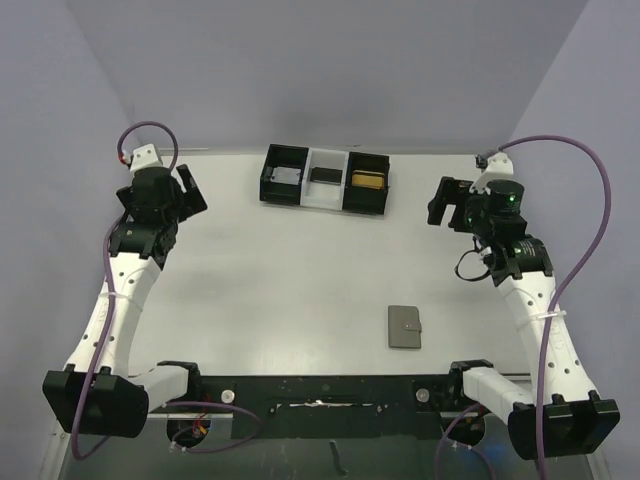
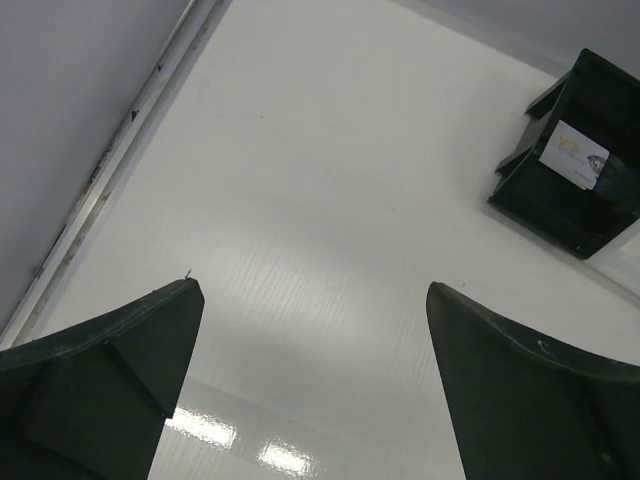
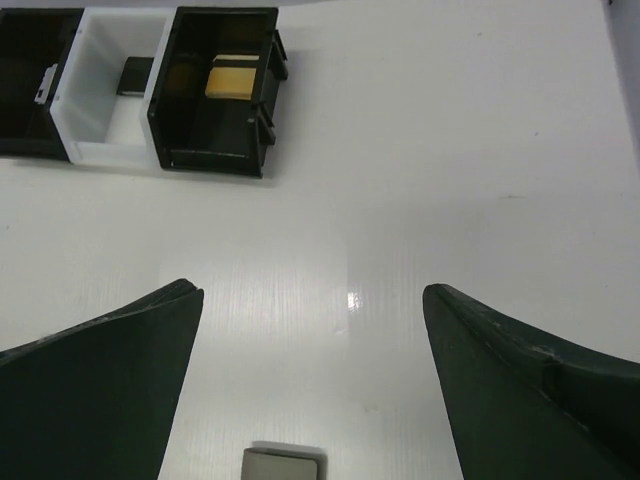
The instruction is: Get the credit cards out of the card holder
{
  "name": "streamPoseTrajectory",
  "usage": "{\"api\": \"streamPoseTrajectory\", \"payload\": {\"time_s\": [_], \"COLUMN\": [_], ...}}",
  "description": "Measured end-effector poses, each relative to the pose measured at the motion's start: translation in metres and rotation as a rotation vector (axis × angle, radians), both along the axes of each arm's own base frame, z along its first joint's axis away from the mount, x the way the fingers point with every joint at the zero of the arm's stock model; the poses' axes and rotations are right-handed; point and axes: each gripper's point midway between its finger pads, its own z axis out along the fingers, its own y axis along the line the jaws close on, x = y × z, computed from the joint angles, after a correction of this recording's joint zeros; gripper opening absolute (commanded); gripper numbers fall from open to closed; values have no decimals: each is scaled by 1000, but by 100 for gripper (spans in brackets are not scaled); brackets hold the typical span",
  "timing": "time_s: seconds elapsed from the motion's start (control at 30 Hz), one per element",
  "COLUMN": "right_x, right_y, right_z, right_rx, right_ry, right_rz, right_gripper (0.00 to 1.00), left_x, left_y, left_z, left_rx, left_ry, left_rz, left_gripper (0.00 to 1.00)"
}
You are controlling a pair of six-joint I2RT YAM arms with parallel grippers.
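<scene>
The left jaws are wide apart and hold nothing. They hang over the white surface (image 1: 280, 290), near its far left corner. The right jaws are wide apart too, with nothing in them, up over the far right side. The card holder (image 1: 405, 327) lies flat and shut on the surface, near the front edge on the right side, well apart from both jaws. At the back sits a tray (image 1: 322, 198) with three boxes: black, white, black. Seen from above, the left box has a pale card (image 1: 285, 177), the middle a dark card (image 1: 324, 174), the right a yellow card (image 1: 367, 179).
</scene>
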Motion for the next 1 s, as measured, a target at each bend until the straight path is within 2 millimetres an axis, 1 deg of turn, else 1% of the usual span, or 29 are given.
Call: {"api": "streamPoseTrajectory", "payload": {"time_s": [0.13, 0.2, 0.27, 0.37, 0.5, 0.57, 0.63, 0.67, 0.7, 0.73, 0.8, 0.93, 1.0], "right_x": [-8, -11, -13, -16, -15, -17, -23, -29, -39, -43, -57, -84, -96], "right_y": [8, 11, 16, 19, 25, 27, 29, 30, 30, 31, 33, 40, 42], "right_z": [-21, -30, -39, -52, -77, -99, -125, -138, -155, -161, -179, -206, -214], "right_rx": [66, 97, 131, 176, 234, 257, 275, 285, 298, 303, 326, 365, 378], "right_ry": [43, 65, 90, 130, 224, 299, 386, 429, 487, 508, 569, 673, 705], "right_rz": [23, 31, 37, 27, 5, -10, -32, -41, -58, -63, -76, -104, -120], "right_gripper": [98, 98, 98, 98, 98, 98, 98, 98, 98, 98, 99, 98, 97], "left_x": [-6, -8, -7, -6, -7, -9, -10, -10, -10, -11, -13, -23, -30], "left_y": [10, 11, 8, -4, -28, -40, -55, -60, -67, -74, -89, -130, -151], "left_z": [-18, -24, -29, -37, -56, -65, -74, -77, -81, -85, -92, -102, -104], "left_rx": [-23, -39, -61, -110, -215, -276, -340, -360, -383, -399, -420, -432, -433], "left_ry": [19, 27, 24, 21, 34, 40, 57, 65, 77, 91, 119, 175, 192], "left_rz": [17, 13, -14, -82, -196, -249, -304, -327, -354, -381, -430, -558, -625], "left_gripper": [97, 97, 98, 97, 98, 97, 97, 97, 97, 97, 96, 95, 94]}}
